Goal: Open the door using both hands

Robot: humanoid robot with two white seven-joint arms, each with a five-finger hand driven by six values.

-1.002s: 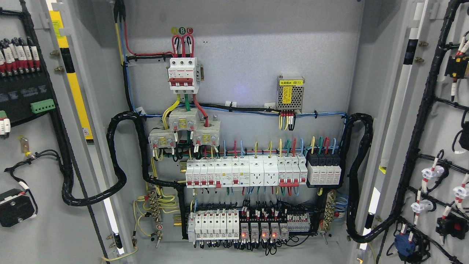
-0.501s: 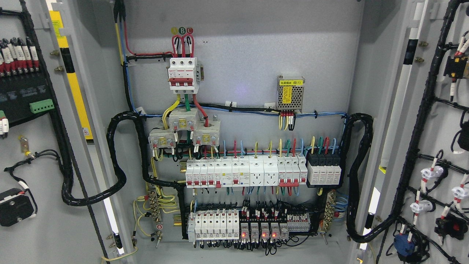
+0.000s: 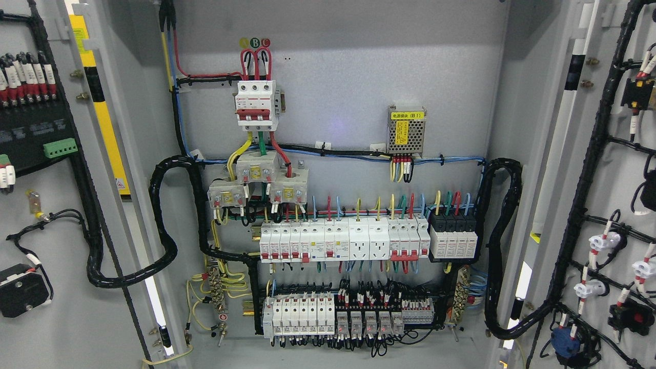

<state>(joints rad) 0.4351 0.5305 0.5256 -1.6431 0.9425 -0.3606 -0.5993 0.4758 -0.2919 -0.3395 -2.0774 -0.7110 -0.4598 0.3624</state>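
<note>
The grey electrical cabinet stands wide open before me. Its left door (image 3: 56, 318) is swung out at the picture's left, its inner face carrying black wiring and a green terminal block (image 3: 60, 148). The right door (image 3: 622, 174) is swung out at the right, its inside lined with black cable looms and white connectors. Between them the back panel (image 3: 348, 66) shows a red-and-white main breaker (image 3: 256, 105), a row of white breakers (image 3: 341, 243) and a lower row of relays (image 3: 348, 320). Neither of my hands nor any arm shows in the head view.
Thick black cable loops hang at both inner sides of the cabinet (image 3: 164, 220), (image 3: 505, 246). A small power module with a yellow label (image 3: 406, 130) sits upper right on the panel. A yellow-and-black strip (image 3: 100, 102) runs down the left door frame.
The red lights on the lower relay row have gone out. The doors and the view hold almost still.
</note>
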